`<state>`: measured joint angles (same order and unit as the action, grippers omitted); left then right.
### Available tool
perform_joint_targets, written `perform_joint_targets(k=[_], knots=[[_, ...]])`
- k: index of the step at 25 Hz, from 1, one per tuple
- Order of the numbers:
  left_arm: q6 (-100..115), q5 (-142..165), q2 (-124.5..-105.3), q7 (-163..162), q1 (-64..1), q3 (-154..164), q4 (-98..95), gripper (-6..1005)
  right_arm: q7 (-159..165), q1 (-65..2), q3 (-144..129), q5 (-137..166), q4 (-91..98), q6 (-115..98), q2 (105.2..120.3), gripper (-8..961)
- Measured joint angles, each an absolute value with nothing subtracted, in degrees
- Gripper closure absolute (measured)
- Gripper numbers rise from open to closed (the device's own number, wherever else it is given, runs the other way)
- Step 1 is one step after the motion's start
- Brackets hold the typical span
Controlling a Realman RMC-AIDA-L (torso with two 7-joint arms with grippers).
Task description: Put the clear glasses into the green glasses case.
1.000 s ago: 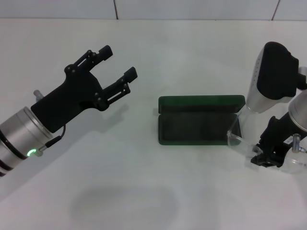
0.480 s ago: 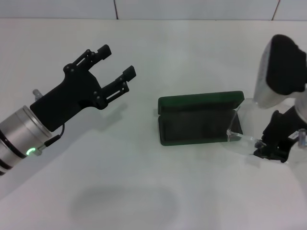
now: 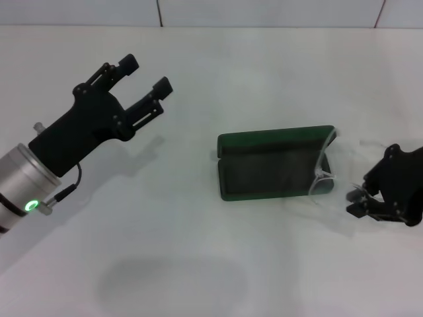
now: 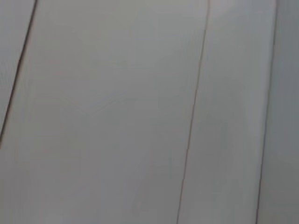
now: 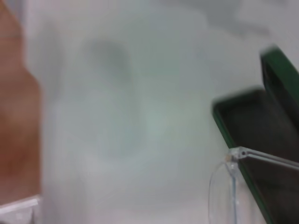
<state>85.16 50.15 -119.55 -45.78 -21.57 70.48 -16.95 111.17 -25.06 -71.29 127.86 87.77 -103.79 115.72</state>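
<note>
1. Now the case [image 3: 274,165] is lying open on the white table [image 3: 198,251], right of centre, with its lid standing up along the far side and its dark lining facing up.
2. At the right end of the case, the glasses [image 3: 322,173] are sitting tilted, one clear arm reaching over the case's right end and the lens hanging just outside it toward the right gripper.
3. Low at the right edge of the head view, the right gripper [image 3: 360,201] is hovering just right of the case, and its dark fingers [image 3: 362,210] are pointing left toward the glasses.
4. Those fingers are pinching the glasses, though the clear plastic is fading into the table there.
5. From the right wrist view, the glasses [image 5: 236,179] are showing a hinge and a thin arm lying over the near rim of the case [image 5: 261,140], the lens curving down outside that rim.
6. Far off on the left, the left gripper [image 3: 144,76] is hanging above the table with its fingers spread and nothing between them, well apart from the case.
7. Meanwhile the left wrist view is showing only pale panels with thin seams.
</note>
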Motion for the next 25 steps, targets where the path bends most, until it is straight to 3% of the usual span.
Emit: perform_joint_targets(k=[7,14,25], knots=[[91.9,51.34,-119.17,-46.91,-21.32,70.87,-17.41,200,97.49,-21.73,-67.03,117.64,85.58,-103.6,115.75,826],[96.63,56.12,-117.63,-53.93,-24.46,70.91,-18.22,201,78.66,-21.68,-67.19,108.37,76.88,-99.56,115.85,826],[101.2,67.0,-118.21,-55.21,-29.65,71.04,-18.38,201,47.72,-21.71,-69.1,96.45,61.3,-98.51,115.93,826]])
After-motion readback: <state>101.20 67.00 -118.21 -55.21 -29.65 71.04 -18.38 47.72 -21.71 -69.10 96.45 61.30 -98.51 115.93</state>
